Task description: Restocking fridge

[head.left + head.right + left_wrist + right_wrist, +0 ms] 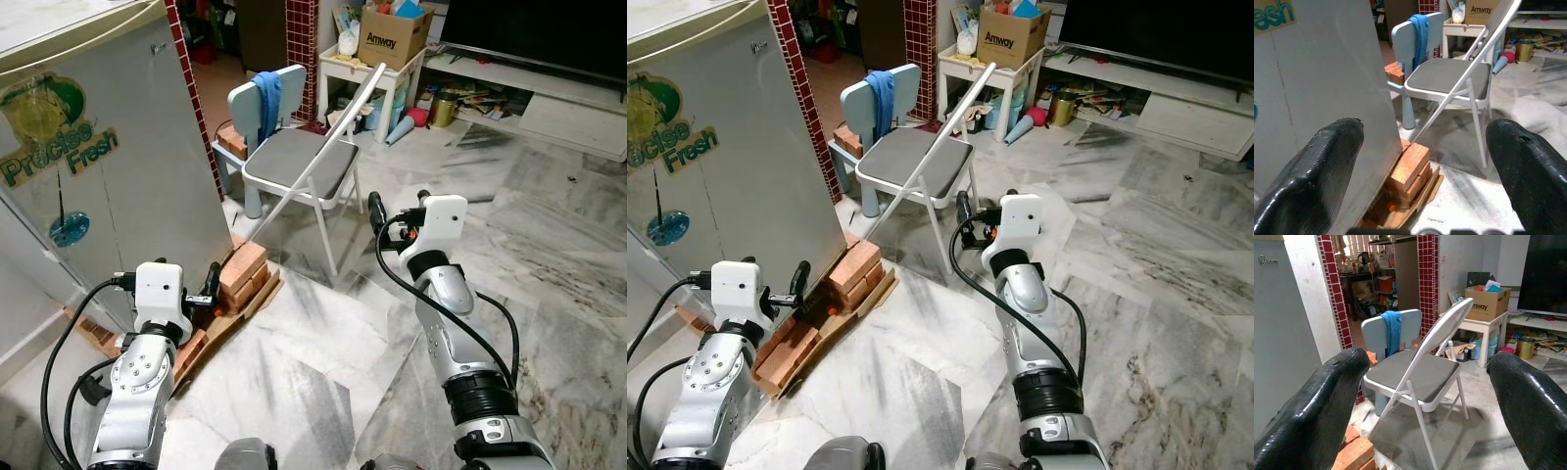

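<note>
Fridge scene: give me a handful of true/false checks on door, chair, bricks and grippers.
1. The fridge door is shut. True.
2. The folding chair lies flat on the floor. False: it stands upright beside the fridge.
3. Bricks are stacked at the fridge's base. True.
4. The left gripper holds a bottle. False: its fingers are apart with nothing between them.
5. The right gripper is open. True.
6. The blue cloth lies on the folding chair's seat. False: it hangs over the small blue chair behind.
</note>
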Controlling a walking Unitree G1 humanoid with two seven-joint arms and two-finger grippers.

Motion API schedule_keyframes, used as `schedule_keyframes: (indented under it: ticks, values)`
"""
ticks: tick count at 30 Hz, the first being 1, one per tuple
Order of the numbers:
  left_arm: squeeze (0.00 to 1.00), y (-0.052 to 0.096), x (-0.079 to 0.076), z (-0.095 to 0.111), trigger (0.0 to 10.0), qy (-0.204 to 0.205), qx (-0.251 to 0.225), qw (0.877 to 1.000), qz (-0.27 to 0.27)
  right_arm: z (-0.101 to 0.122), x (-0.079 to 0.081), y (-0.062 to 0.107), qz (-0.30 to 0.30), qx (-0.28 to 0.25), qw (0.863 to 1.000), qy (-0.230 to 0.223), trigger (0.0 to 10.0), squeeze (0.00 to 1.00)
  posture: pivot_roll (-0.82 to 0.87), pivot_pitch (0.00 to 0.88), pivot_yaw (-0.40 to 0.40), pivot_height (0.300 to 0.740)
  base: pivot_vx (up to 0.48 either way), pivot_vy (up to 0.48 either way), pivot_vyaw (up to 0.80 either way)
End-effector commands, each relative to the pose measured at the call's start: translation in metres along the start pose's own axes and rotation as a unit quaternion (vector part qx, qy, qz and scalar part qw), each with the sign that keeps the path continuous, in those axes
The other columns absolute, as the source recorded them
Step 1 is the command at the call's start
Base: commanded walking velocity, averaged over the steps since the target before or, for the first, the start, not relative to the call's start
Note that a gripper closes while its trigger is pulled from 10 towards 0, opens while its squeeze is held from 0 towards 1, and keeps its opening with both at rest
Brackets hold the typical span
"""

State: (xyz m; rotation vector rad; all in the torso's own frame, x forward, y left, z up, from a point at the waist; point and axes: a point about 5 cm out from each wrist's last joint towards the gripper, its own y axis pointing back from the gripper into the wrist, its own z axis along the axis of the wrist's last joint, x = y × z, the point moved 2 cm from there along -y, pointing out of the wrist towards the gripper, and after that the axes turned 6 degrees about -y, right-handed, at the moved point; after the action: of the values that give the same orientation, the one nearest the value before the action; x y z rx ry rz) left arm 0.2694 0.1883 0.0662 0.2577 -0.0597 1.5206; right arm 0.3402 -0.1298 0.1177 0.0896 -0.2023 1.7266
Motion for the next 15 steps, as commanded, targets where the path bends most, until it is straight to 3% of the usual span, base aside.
schedule_keyframes:
  ticks: [1,7,15]
  values:
    - [0.00,-0.002,0.003,0.004,10.0,-0.004,-0.007,1.000,0.004,0.000,0.002,-0.001,-0.001,0.001,1.000,0.000,10.0,0.00,0.07,0.004,0.018,0.740,0.000,0.480,-0.60]
    - [0.00,0.001,0.008,-0.002,10.0,-0.003,0.005,1.000,0.020,0.001,-0.003,0.004,-0.004,-0.005,1.000,0.006,10.0,0.00,0.06,0.006,0.030,0.740,0.000,0.474,-0.80]
    - [0.00,0.008,0.016,-0.004,10.0,-0.015,0.006,0.999,0.049,-0.006,-0.026,0.027,-0.028,0.007,0.998,0.054,10.0,0.00,0.07,0.007,0.020,0.740,0.000,0.468,-0.78]
